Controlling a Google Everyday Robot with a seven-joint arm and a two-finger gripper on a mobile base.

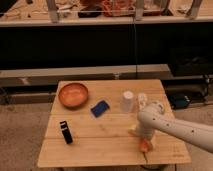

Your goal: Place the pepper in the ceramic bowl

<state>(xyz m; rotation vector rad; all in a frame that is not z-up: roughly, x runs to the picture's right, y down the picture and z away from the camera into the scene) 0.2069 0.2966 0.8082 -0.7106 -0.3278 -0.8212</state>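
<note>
Pepper: a small orange item lying on the wooden table, near the front edge at the right, directly below the tip of the robot arm. Pincer: at the end of the white arm, which enters from the right edge of the view and bends down toward the tabletop; it points downward, just above the pepper, with its jaws spread wide. Whether either finger touches the pepper cannot be told, as the arm's wrist covers part of the spot.

Bowl: round, shallow, orange-brown, upright at the back left corner of the table, well apart from the pepper and the pincer. Blue block: flat on the table, lying slantwise, just to the right and front of the bowl. White cup: standing between the blue block and the arm, toward the back of the table. Black item: a small dark thing standing near the left front of the table, apart from all the others.
</note>
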